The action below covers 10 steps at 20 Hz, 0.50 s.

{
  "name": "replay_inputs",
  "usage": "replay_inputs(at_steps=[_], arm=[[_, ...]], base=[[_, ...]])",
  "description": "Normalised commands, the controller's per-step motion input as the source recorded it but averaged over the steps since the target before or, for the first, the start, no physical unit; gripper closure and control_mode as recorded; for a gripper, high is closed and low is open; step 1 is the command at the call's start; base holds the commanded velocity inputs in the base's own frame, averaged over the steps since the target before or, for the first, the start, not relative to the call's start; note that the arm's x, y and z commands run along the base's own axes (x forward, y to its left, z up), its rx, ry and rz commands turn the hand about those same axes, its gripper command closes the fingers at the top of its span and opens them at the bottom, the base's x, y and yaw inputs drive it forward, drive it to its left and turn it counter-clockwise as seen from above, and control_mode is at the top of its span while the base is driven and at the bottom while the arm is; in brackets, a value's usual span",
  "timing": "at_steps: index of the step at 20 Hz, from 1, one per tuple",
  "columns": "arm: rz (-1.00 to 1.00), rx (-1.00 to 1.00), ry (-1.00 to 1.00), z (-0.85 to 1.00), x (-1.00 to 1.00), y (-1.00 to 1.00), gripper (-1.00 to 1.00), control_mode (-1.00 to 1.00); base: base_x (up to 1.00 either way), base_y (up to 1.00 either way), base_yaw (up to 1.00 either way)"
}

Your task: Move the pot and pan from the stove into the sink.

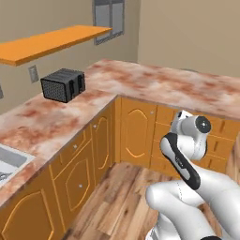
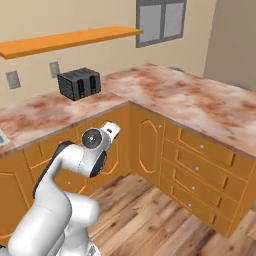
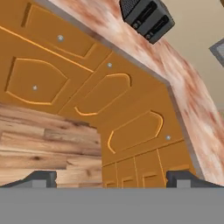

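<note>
The pot, the pan and the stove are out of view. A corner of the light grey sink (image 1: 10, 161) is set into the counter at the lower left of the left base view. My arm is folded low in front of the corner cabinets. In the hand view my gripper (image 3: 112, 179) is open, its two dark fingertips (image 3: 41, 178) far apart with nothing between them. It faces the orange cabinet doors and the wood floor.
A black toaster (image 1: 63, 84) (image 2: 79, 83) (image 3: 146, 16) stands on the marbled L-shaped counter (image 1: 140, 82). Orange cabinets (image 2: 200, 160) run under it around the corner. An orange shelf (image 1: 47, 44) hangs on the wall, with a window (image 2: 160, 20) beyond. Wood floor (image 2: 150, 220) lies in front.
</note>
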Motion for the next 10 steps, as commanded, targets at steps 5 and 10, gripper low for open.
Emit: replay_inputs(at_steps=[5,10], arm=[[0.0,0.0,0.0,0.0,0.0,0.0,-1.0,1.0],[0.0,0.0,0.0,0.0,0.0,0.0,-1.0,1.0]], base=[[0.03,0.0,-0.48],[0.04,0.0,-0.48]])
